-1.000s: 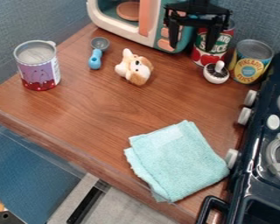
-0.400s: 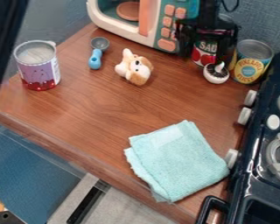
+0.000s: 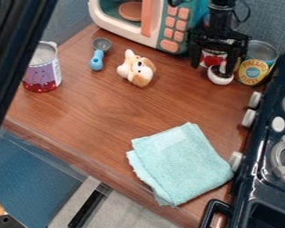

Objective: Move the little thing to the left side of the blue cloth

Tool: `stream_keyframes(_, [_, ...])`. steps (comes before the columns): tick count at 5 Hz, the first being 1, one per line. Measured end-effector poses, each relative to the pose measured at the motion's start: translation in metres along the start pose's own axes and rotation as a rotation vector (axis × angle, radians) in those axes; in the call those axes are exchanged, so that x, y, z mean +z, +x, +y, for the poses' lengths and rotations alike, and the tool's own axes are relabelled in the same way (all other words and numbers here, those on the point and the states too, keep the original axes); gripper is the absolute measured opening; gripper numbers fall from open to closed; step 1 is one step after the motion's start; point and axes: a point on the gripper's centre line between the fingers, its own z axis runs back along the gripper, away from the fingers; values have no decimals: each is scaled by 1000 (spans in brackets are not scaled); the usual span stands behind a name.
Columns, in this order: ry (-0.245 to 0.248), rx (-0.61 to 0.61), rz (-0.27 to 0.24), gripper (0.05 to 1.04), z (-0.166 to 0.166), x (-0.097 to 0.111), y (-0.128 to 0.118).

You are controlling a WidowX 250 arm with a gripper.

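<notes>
We see a brown wood-grain worktop (image 3: 109, 111) to the left of the black toy stove (image 3: 252, 173). A blue-grey wall (image 3: 273, 20) stands behind the stove; well left of it, below the worktop's front edge, we see a blue surface (image 3: 38, 173).

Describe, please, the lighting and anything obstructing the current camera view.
In the camera view, light looks diffuse, with mild sheen on the brown wooden counter; there too, a dark slanting band at upper left hides part of the purple-and-red cylindrical can, and the black two-finger end effector partly covers the white-rimmed toy.
</notes>
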Motion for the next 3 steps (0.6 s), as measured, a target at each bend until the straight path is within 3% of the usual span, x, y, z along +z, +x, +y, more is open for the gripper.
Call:
stream_keyframes(2, [1, -38, -4, 963, -7, -5, 3])
stream_keyframes(3, [14, -21, -13, 684, -5, -9, 5])
